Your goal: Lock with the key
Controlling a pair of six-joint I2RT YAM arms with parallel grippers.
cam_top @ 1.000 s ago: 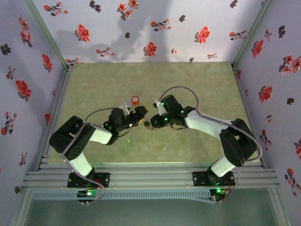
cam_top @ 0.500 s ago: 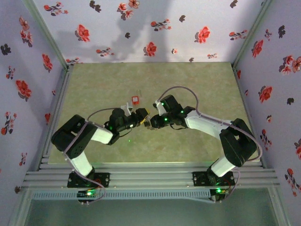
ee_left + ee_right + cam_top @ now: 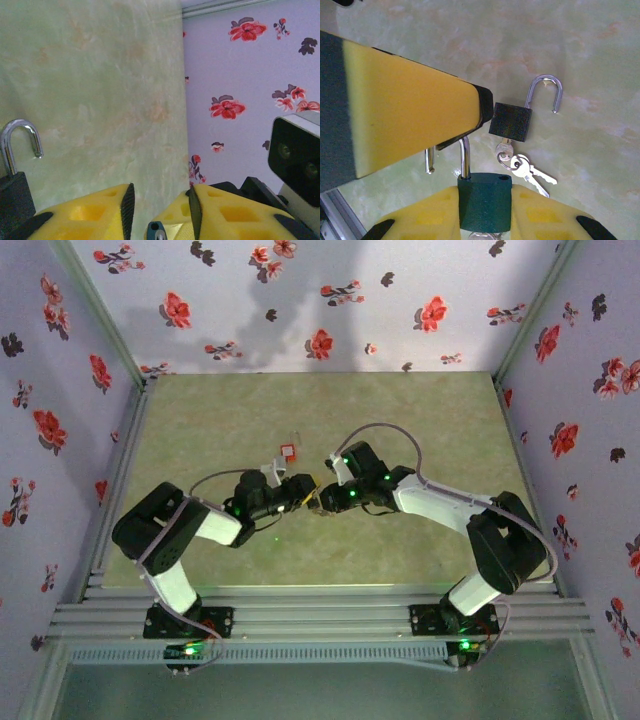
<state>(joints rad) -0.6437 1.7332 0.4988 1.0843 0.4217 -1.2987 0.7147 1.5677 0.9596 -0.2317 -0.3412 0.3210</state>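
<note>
Two pairs mid-table (image 3: pixel 250 420), walls (image 3: pixel 300 300) distant — right fingers (image 3: pixel 545 212) pinch green padlock (image 3: pixel 484 200), left fingers (image 3: pixel 90 215) unclear

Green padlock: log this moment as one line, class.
right gripper: shut on green padlock | left gripper: jaws apart | black padlock: on table, shackle open

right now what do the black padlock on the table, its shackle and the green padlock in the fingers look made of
Black square padlock body: likely metal under a matte black coating; flat, glare-free faces. Its curved silver shackle: polished steel by the look, with bright highlights. Dark green padlock body: matte coated too; the core can't be told.
</note>
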